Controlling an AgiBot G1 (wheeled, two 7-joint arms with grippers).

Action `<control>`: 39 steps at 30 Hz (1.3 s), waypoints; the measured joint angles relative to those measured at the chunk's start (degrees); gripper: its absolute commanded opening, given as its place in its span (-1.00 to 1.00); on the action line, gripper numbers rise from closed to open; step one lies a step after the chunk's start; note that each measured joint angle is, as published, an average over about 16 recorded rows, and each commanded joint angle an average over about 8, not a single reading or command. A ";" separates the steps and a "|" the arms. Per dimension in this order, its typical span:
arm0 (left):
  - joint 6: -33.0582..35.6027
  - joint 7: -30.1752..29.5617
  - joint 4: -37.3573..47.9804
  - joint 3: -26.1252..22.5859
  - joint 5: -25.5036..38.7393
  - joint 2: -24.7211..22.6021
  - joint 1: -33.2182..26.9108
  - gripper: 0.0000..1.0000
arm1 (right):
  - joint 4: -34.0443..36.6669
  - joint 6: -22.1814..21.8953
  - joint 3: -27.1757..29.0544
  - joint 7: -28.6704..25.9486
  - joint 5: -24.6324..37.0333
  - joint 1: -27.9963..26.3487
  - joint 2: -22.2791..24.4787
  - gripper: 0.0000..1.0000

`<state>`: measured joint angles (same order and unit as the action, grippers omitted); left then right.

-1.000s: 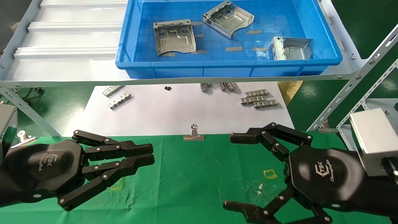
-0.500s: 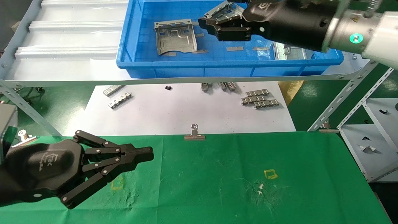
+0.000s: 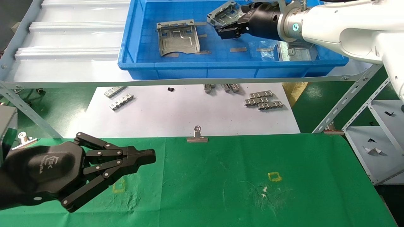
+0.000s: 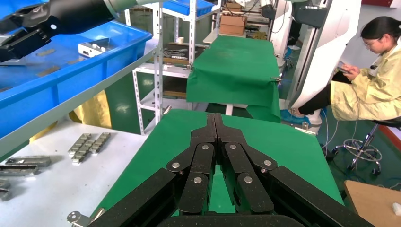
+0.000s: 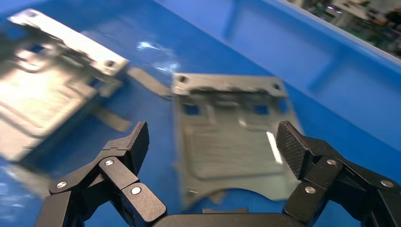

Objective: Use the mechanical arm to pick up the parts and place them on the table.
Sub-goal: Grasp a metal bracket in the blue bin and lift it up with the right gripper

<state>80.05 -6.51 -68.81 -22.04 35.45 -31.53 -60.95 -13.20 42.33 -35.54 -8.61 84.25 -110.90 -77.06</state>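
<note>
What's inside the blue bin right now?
Three silver parts in the bin: left, middle, right, plus grey tape strips. The open right gripper and arm partly cover the middle and right ones.

We see a bin [image 3: 189,67] on a shelf [image 3: 69,47] at the back, holding three parts: one on its left [image 3: 178,37], one in the middle [image 3: 222,14] and one at its right end [image 3: 296,52]. Below and in front of the shelf a sheet [image 3: 176,116] carries small strips on its left [image 3: 119,98] and right [image 3: 262,100], and a clip [image 3: 197,136] sits where the sheet meets the table [image 3: 221,176] nearest us. The left gripper [image 3: 148,156] hangs over the table's left side, while the right gripper [image 3: 225,29] is inside the bin above the middle part.
</note>
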 measured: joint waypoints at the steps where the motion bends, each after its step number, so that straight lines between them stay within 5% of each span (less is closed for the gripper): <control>1: 0.00 0.00 0.00 0.00 0.00 0.00 0.00 -1.00 | 0.59 -0.73 -0.34 0.01 0.10 -0.11 -0.37 -1.00; 7: 0.00 0.00 0.00 0.00 0.00 0.00 0.00 -0.94 | 0.81 -3.18 -2.61 -1.02 -0.33 0.22 -1.25 -1.00; 14: 0.00 0.00 0.00 0.00 0.00 0.00 0.00 0.73 | -0.98 -4.12 -5.59 -3.61 -2.05 1.10 -1.32 -1.00; 16: 0.00 0.00 0.00 0.00 0.00 0.00 0.00 1.00 | -1.43 -4.47 -6.44 -4.42 -2.63 1.36 -1.32 -1.00; 28: 0.00 0.00 0.00 0.00 0.00 0.00 0.00 1.00 | -3.01 -3.53 -10.71 -7.81 -7.10 2.47 -1.07 -1.00; 39: 0.00 0.00 0.00 0.00 0.00 0.00 0.00 1.00 | -2.25 -2.30 -12.73 -5.35 -10.72 1.99 -0.82 -1.00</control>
<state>80.05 -6.51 -68.81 -22.04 35.45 -31.53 -60.95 -15.45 40.04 -48.27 -13.96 73.53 -108.91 -77.87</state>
